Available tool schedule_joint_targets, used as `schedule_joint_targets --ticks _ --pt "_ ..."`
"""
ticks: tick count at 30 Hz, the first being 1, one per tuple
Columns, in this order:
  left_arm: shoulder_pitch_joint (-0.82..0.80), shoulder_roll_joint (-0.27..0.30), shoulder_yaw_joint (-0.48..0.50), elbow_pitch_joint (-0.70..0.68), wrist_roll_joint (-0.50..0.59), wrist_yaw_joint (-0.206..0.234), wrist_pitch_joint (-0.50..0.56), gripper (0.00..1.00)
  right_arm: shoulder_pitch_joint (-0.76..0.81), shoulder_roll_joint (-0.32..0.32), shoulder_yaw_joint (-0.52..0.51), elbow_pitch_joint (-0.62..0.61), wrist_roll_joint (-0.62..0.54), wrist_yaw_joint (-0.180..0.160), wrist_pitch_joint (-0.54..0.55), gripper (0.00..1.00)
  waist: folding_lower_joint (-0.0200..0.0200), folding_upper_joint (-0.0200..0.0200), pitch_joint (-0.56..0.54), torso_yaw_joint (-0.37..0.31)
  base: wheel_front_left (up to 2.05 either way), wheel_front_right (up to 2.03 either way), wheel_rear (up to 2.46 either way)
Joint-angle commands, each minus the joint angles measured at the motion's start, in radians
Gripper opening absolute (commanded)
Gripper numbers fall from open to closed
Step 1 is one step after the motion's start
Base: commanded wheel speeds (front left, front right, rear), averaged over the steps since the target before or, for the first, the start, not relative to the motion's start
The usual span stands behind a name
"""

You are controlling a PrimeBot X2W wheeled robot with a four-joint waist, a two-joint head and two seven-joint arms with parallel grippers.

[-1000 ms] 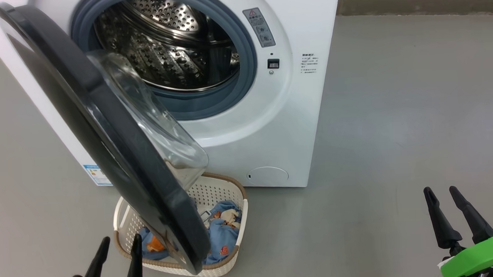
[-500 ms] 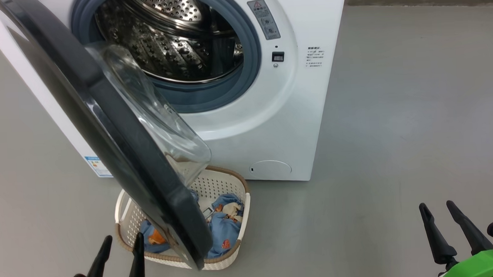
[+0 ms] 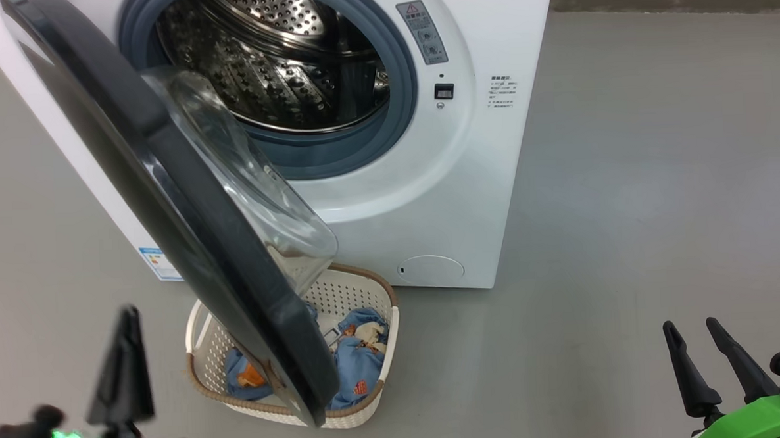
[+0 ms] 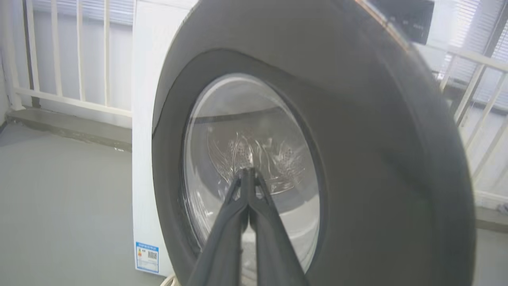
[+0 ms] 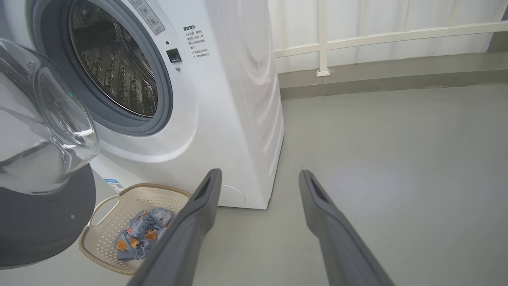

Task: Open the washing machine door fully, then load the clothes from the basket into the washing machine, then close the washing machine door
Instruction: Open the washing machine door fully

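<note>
Door [image 3: 189, 211] stands half open across centre-left of frame. Its lower edge overhangs the basket [image 3: 347, 293], which sits on the floor [image 3: 626, 202] at lower centre, close to the washing machine [image 3: 442, 197] front. Clothes [image 3: 360, 372] lie in the basket, partly hidden behind the door edge. Drum [image 3: 278, 59] mouth faces out, upper centre. Left pincer [image 3: 130, 319], lower left and blurred, has its fingers pressed together, just outside the door rim. Right pincer [image 3: 691, 329], lower right, has its fingers apart over the floor. Wide floor room in right half.

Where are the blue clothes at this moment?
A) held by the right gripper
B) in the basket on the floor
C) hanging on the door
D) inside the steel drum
B: the clothes lie in the basket, in front of the washing machine.
</note>
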Motion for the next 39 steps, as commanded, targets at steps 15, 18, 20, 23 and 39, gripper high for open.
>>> schedule_joint_targets --ticks 15,18,20,23,39 --pt "-0.058 -0.023 -0.304 -0.405 0.061 -0.003 -0.006 0.00 -0.001 -0.014 0.017 -0.041 -0.017 0.002 -0.012 1.00 0.0000 0.0000 0.004 0.007 0.00 0.00 0.00" --pt "-0.049 -0.016 -0.393 -0.314 0.030 -0.003 -0.006 0.00 -0.003 -0.012 0.024 -0.042 -0.018 0.002 -0.012 1.00 0.0000 0.0000 0.006 0.004 0.00 0.00 0.00" --pt "-0.048 -0.011 -0.431 -0.242 0.005 -0.003 -0.006 0.00 -0.004 -0.012 0.027 -0.042 -0.018 0.002 -0.012 1.00 0.0000 0.0000 0.007 0.003 0.00 0.00 0.00" --pt "-0.057 -0.008 -0.462 -0.132 -0.020 -0.003 -0.006 0.00 -0.004 -0.009 0.028 -0.041 -0.016 0.002 -0.012 1.00 0.0000 0.0000 0.006 0.004 0.00 0.00 0.00" --pt "-0.123 -0.031 -0.391 0.065 -0.122 -0.003 -0.006 0.00 0.001 -0.005 0.041 -0.046 -0.006 0.002 -0.012 1.00 0.0000 0.0000 -0.005 0.004 0.00 0.00 0.00"
